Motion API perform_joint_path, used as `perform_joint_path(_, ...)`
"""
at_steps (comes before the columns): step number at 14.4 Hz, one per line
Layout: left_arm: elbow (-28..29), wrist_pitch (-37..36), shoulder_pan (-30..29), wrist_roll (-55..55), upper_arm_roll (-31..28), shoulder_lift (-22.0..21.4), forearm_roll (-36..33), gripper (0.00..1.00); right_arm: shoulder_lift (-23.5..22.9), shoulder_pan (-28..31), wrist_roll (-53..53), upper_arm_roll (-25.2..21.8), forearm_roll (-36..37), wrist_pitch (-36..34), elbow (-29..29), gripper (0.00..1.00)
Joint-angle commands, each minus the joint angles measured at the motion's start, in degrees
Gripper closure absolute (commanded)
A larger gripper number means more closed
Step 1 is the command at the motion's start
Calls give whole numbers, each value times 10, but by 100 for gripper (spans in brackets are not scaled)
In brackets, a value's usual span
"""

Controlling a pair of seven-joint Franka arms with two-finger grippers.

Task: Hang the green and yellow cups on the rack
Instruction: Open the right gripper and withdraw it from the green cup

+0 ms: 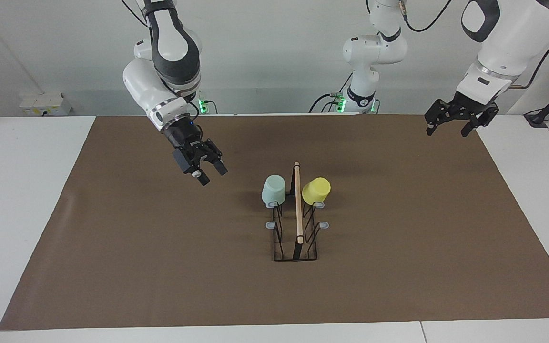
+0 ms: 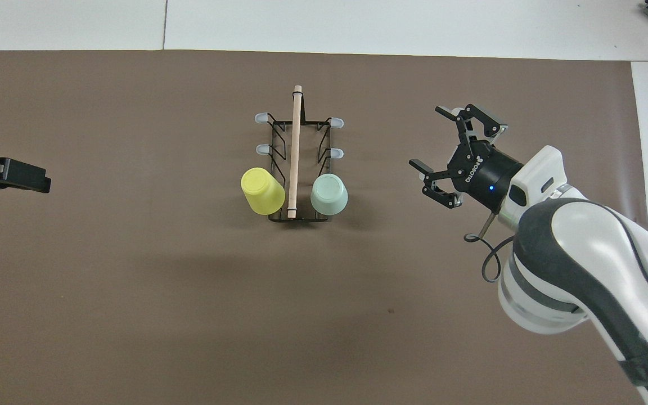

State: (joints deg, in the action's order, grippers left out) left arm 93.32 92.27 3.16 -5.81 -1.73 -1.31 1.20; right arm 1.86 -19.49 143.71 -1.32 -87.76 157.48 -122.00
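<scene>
The rack (image 1: 298, 209) (image 2: 296, 146) is a black wire stand with a wooden rod on top, in the middle of the brown mat. The mint green cup (image 1: 273, 189) (image 2: 329, 193) and the yellow cup (image 1: 316, 190) (image 2: 262, 190) hang upside down on its pegs nearest the robots, one on each side of the rod. My right gripper (image 1: 213, 175) (image 2: 426, 136) hovers open and empty over the mat, toward the right arm's end from the green cup. My left gripper (image 1: 446, 132) (image 2: 20, 177) hangs open and empty over the mat's edge at the left arm's end.
The brown mat (image 1: 160, 262) covers most of the white table (image 1: 17, 190). Bare grey-tipped pegs (image 1: 270, 225) stick out on both sides of the rack, farther from the robots than the cups. The left arm's base (image 1: 365, 62) stands at the robots' edge of the table.
</scene>
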Motion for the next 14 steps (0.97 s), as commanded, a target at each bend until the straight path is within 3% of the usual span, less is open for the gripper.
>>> perform_joint_path(1,-4,-13,10,7,-6,-2,1,0,-10,42,-106,4,106,-87,10,0)
perform_joint_path(6,-2,-11,10,6,-6,-3,1,0,-15,98,-399,4,388,-257,60,0)
perform_joint_path(10,-2,-11,7,6,-6,-3,1,0,-8,122,-496,4,462,-326,62,0)
perform_joint_path(14,-2,-11,8,7,-6,-3,2,0,-8,157,-708,7,582,-422,98,0)
